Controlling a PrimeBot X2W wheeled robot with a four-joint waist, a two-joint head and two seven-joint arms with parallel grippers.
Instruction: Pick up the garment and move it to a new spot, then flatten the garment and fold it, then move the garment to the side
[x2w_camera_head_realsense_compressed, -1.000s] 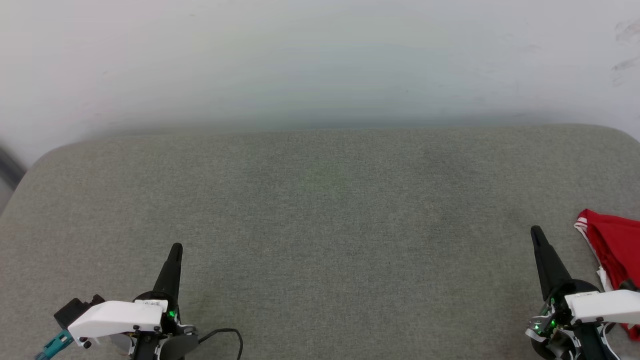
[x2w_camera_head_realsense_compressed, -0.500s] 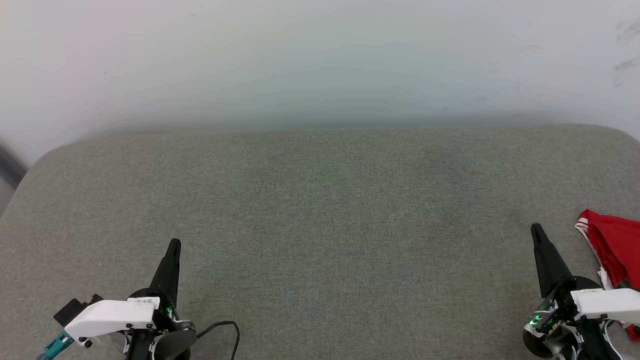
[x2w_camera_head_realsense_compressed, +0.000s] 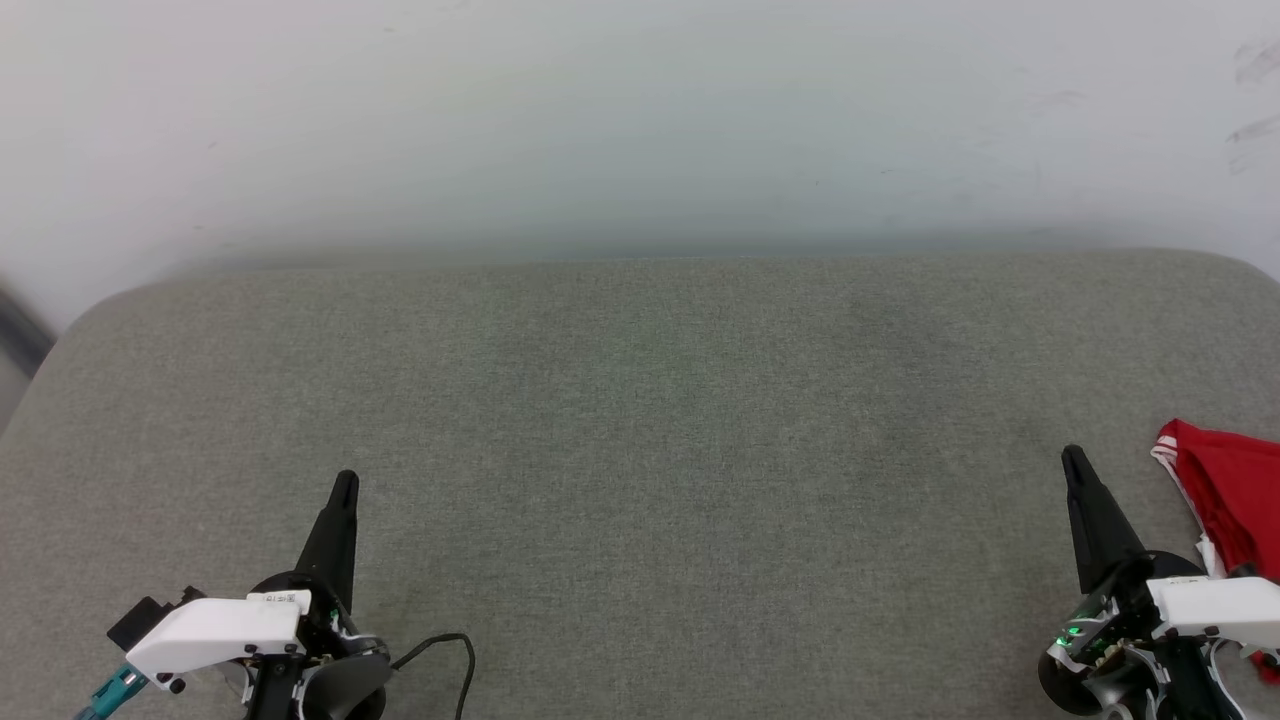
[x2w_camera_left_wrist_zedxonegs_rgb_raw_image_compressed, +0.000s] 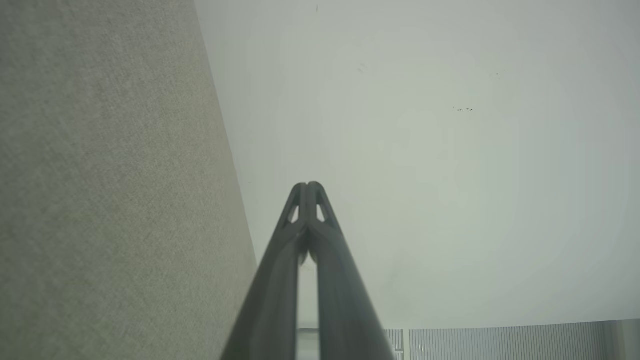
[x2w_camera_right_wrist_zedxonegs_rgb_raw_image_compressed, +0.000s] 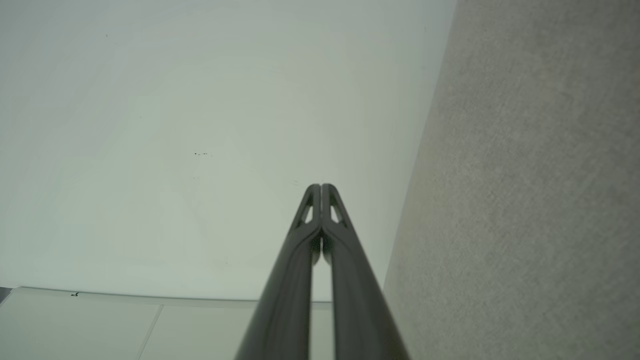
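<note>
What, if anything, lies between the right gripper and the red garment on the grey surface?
Nothing visible does. Only a bare strip of the grey surface separates the shut right gripper from the garment. The garment lies just to the gripper's right and is partly cut off by the edge of the head view.

Bright, soft, even light, faint shadows; the wall (x2w_camera_head_realsense_compressed: 640, 120) at 12 o'clock looks hazy and washed out

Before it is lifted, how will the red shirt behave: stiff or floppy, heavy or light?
The red shirt lies bunched in soft folds, so it will probably droop limply. It looks thin, so likely light. On the rough grey cushion it may drag rather than slide.
</note>
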